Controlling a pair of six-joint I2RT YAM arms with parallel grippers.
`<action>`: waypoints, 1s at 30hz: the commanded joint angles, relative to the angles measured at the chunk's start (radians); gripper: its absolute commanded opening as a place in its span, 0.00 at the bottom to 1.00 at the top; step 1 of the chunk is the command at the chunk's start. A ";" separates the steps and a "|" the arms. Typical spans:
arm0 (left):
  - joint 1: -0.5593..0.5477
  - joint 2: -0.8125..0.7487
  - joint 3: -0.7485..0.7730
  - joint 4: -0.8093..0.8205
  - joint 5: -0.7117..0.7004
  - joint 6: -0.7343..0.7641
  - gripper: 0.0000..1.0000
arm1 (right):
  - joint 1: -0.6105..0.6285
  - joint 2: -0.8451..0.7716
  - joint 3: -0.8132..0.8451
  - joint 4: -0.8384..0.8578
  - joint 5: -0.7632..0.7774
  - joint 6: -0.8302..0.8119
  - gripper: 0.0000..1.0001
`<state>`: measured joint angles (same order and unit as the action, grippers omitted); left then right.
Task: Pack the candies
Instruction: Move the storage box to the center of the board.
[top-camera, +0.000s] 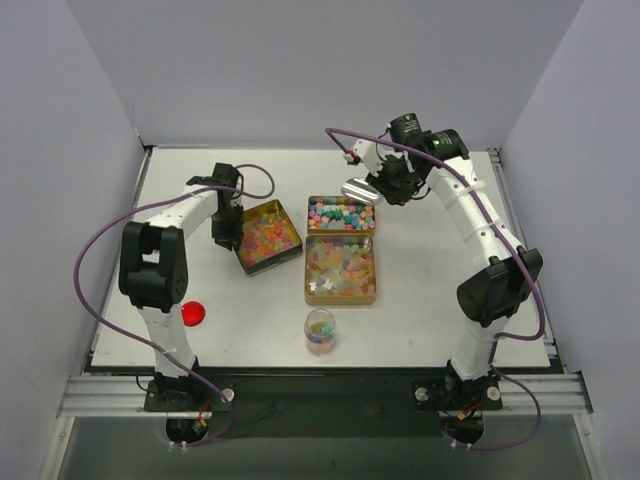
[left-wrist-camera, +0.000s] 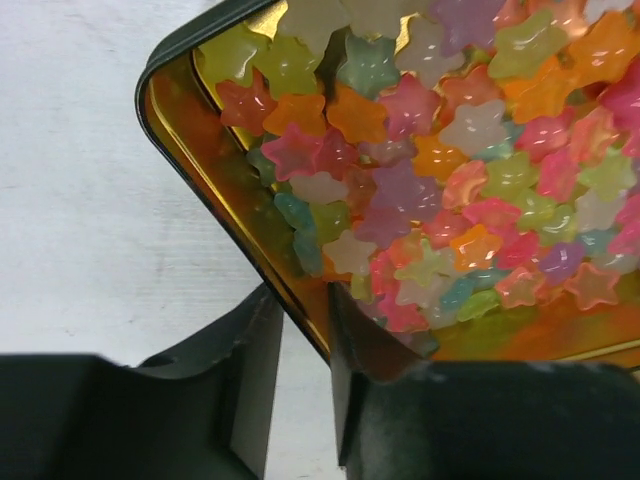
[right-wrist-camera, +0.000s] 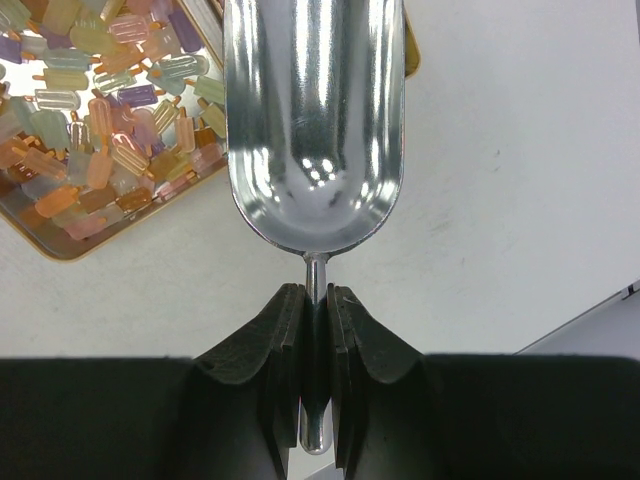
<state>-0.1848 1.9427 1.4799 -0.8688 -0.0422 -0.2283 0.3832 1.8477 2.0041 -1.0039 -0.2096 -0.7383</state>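
Three open tins of candies (top-camera: 340, 270) sit mid-table in the overhead view: a tilted tin (top-camera: 275, 262) toward the left, and a back tin (top-camera: 342, 198) and a front tin (top-camera: 340, 300) touching each other at the centre. A small clear cup (top-camera: 320, 331) with a few candies stands near the front edge, and a red lid (top-camera: 193, 313) lies toward the front-left corner. The left gripper (top-camera: 228, 236) is at the tilted tin's left side. The right gripper (top-camera: 378, 187) holds a silver scoop (top-camera: 357, 188) just behind the back tin. From the left wrist, the jaws stand spread astride the tin's wall, one finger (left-wrist-camera: 250, 380) outside over the table, the other beside star-shaped candies (left-wrist-camera: 400, 190). From the right wrist, the jaws pinch the scoop's thin handle; its empty bowl hangs beside a tin of lolly-shaped candies (right-wrist-camera: 100, 120).
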 joint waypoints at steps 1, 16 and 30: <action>-0.039 0.030 0.048 0.031 0.042 -0.008 0.30 | 0.006 -0.025 -0.019 -0.012 0.027 -0.018 0.00; -0.160 0.119 0.189 0.042 0.106 0.018 0.09 | 0.005 -0.048 -0.065 -0.012 0.013 -0.091 0.00; -0.269 0.150 0.237 0.073 0.197 -0.043 0.18 | 0.066 -0.058 -0.134 -0.012 0.018 -0.568 0.00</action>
<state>-0.4358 2.0937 1.6798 -0.8520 0.0441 -0.2241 0.4091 1.8175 1.8549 -0.9947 -0.1955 -1.1236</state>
